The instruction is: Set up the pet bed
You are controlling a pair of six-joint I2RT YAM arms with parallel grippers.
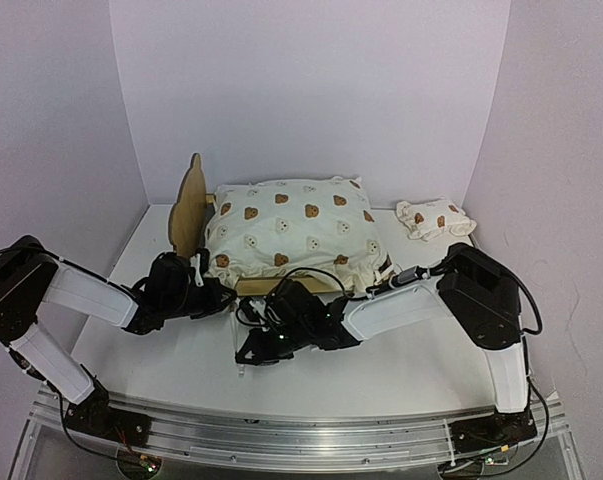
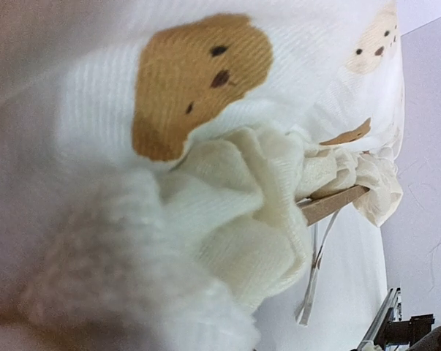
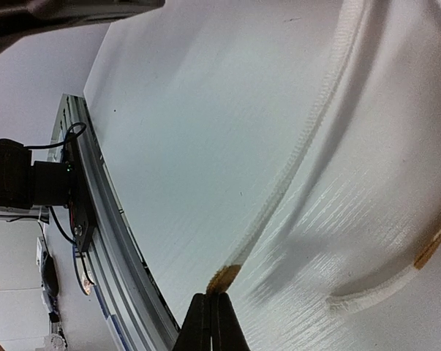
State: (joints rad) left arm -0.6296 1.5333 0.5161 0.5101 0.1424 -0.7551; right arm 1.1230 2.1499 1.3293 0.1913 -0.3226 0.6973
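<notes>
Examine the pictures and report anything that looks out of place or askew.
The small bear-print pillow lies crumpled on the table, off to the right of the pet bed rather than on it. The mattress cushion also overhangs the front edge of the frame.

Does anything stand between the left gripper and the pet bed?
Nothing visible does. The left gripper is right at the near left corner of the pet bed, and its wrist camera shows mostly the cushion ruffle and a strip of wooden frame. The small pillow lies apart, to the right.
</notes>
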